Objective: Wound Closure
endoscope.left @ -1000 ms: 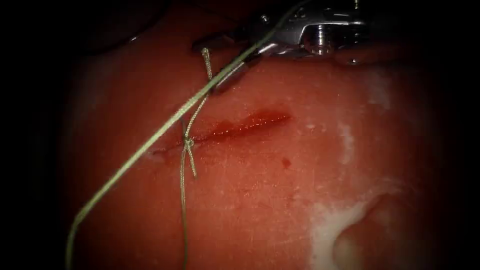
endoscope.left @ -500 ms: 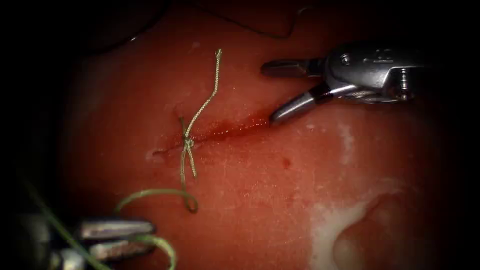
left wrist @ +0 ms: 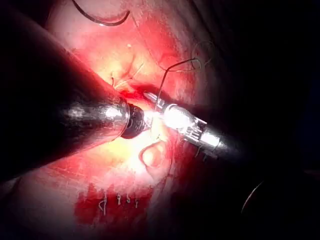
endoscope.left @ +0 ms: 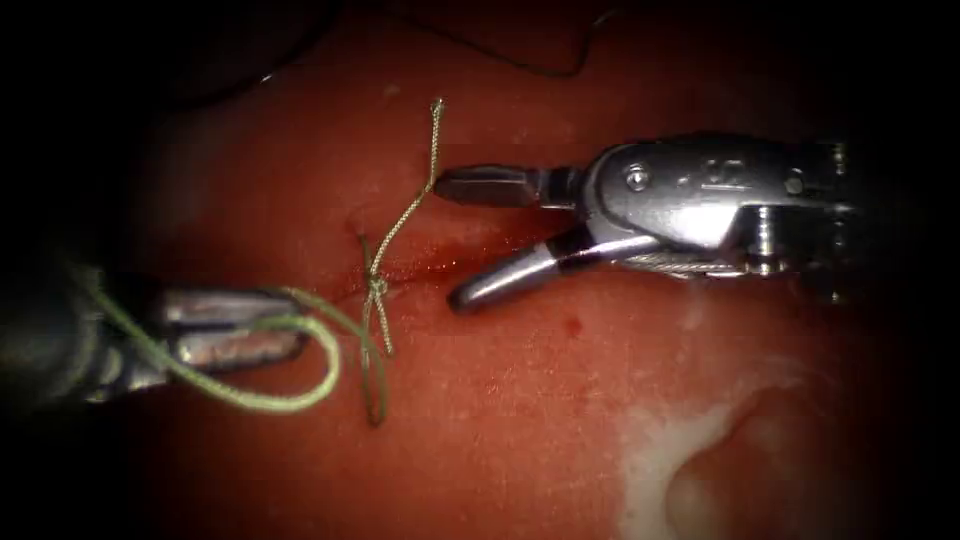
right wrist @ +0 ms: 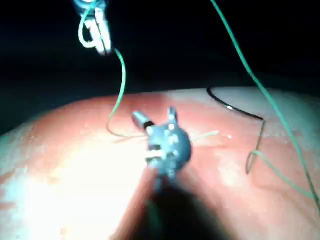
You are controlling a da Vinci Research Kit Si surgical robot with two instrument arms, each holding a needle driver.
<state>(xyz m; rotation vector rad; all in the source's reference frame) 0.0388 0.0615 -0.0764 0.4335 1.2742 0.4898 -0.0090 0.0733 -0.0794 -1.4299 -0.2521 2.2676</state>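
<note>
The right tool [endoscope.left: 445, 240], jaws wide, straddles the cut [endoscope.left: 440, 262] beside the knot [endoscope.left: 376, 286]; the left tool [endoscope.left: 290, 330] grips looped thread [endoscope.left: 270, 400] near the tissue's [endoscope.left: 520, 400] left edge.

Glossy red-orange pork-belly tissue [endoscope.left: 520, 400] with pale whitish patches at lower right; darker red slit of a cut [endoscope.left: 450, 262] with red fluid. Pale green braided thread [endoscope.left: 270, 400], knotted on the cut. Silvery steel right tool [endoscope.left: 470, 240], silvery grey left tool [endoscope.left: 235, 325]. Dark curved needle [left wrist: 100, 19] on the tissue.
</note>
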